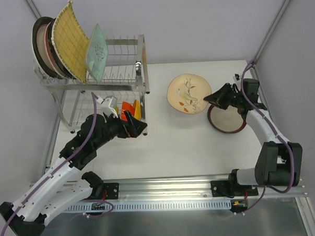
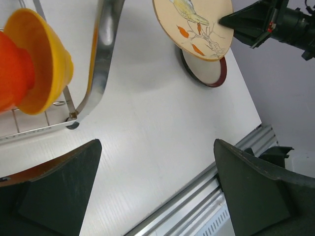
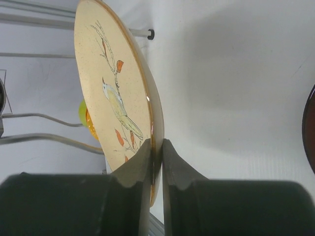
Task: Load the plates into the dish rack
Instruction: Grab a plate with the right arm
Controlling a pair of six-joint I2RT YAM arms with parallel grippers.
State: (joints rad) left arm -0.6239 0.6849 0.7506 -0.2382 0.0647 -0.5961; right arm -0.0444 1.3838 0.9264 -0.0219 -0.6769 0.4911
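The white table takes up most of the scene, with the 2 arms bolted along its near edge. At the far left corner stands the dish rack, 2 tiers of shiny wire. On its upper tier I can make out 5 pieces standing on edge, packed close together. From the left they are a dark-rimmed cream plate, a pink-and-white plate, a dark plate, the yellow woven square and the pale teal dish.

Out on the table's right half, the red-rimmed plate lies flat. Just to its left is the beige plate with a bird and orange leaves painted on it. It is tilted and looks raised off the surface. The right gripper has it by the rim, both fingers clamped tight on the edge nearest the arm.

In the rack's lower tier sit an orange bowl and a yellow bowl, nested on their sides.

The left gripper hangs near the rack's front right corner. Its fingers are spread wide with nothing between them, pointing across the table toward the beige plate.
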